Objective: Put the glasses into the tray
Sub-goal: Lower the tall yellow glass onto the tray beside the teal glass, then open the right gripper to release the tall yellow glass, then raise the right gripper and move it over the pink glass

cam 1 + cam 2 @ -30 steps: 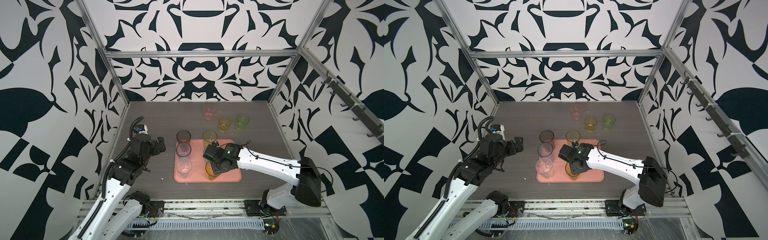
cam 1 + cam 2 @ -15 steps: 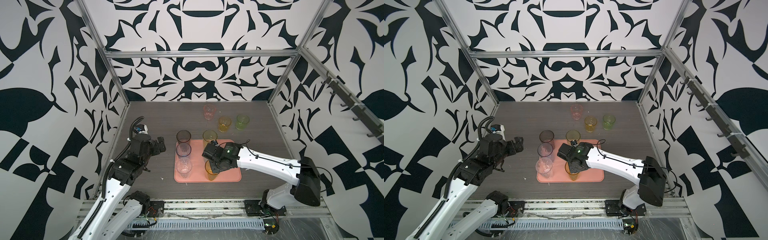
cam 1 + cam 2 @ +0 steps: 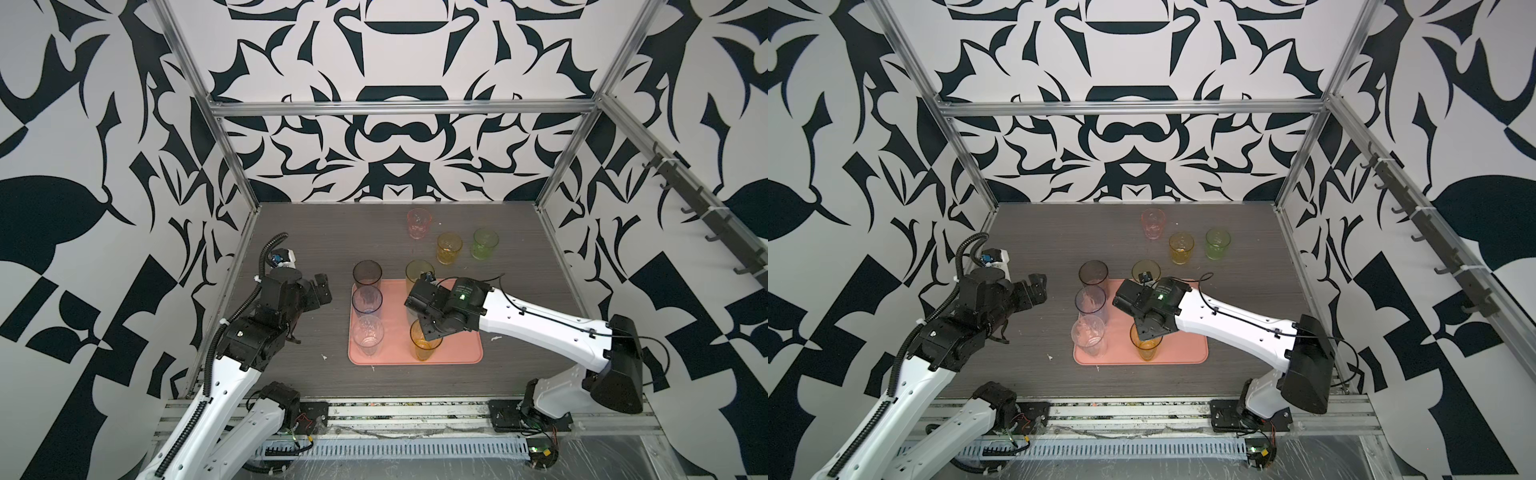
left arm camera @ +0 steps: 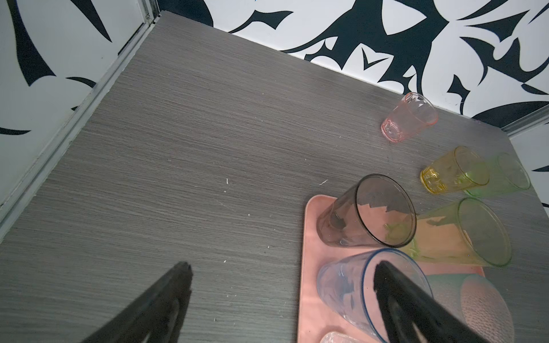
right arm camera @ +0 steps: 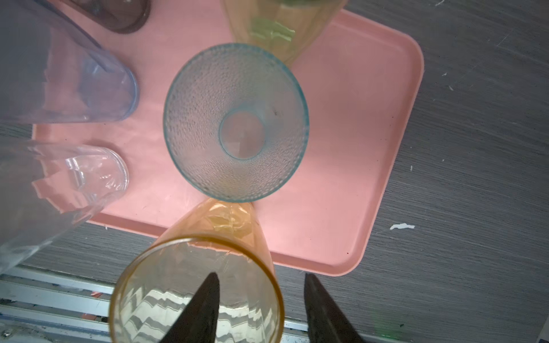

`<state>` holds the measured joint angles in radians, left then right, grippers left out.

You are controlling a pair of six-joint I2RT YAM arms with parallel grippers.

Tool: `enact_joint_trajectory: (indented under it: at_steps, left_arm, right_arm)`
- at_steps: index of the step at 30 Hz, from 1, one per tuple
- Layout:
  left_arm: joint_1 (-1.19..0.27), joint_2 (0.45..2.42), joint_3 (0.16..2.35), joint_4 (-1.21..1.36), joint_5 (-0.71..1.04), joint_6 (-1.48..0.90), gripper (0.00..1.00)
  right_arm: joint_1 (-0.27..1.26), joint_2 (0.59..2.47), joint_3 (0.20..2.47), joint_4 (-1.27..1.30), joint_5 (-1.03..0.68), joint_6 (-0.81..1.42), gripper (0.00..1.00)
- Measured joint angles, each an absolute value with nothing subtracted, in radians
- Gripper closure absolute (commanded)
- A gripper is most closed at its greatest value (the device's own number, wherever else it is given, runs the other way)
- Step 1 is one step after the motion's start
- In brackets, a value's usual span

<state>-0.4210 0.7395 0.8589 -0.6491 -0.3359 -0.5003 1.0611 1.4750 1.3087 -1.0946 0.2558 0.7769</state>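
The right tool [image 5: 260, 276] is released, its jaws apart astride the rim of the amber glass [image 5: 208, 228], which stands upright on the tray [image 5: 356, 148]. Just beyond stands the teal glass [image 5: 237, 124]. The left tool [image 4: 282, 265] gapes empty above the counter [image 4: 178, 148], with the blue glass [image 4: 338, 285] farther off on the tray.

The tray [image 3: 457, 351] is set low and central on the table [image 3: 332, 232]. Three glasses [image 3: 367, 299] are lined along its left side, a fourth glass [image 3: 422, 347] at its lower middle, and a fifth glass [image 3: 419, 270], probably, at its upper edge. Three further glasses [image 3: 449, 248] are placed at upper right.
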Motion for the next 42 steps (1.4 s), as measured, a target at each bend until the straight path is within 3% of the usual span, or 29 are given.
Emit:
enact_joint_trajectory:
  at_steps: [20,31,35,42]
  left_arm:
    - [-0.421,0.73,0.859,-0.656,-0.334,-0.501,0.01]
    - [-0.421,0.729,0.86,-0.654,-0.294,-0.5,0.0]
    - [-0.421,0.738,0.86,-0.645,-0.275,-0.496,0.01]
    - [-0.421,0.766,0.862,-0.621,-0.216,-0.466,0.0]
  right_arm:
    - [1.036,1.401,1.481,-1.172,0.421,0.64,0.45]
    - [0.781,1.401,1.51,-1.076,0.403,0.485,0.43]
    - [0.675,1.41,1.525,-1.003,0.355,0.43,0.37]
    - [0.543,1.522,1.609,-0.886,0.311,0.357,0.33]
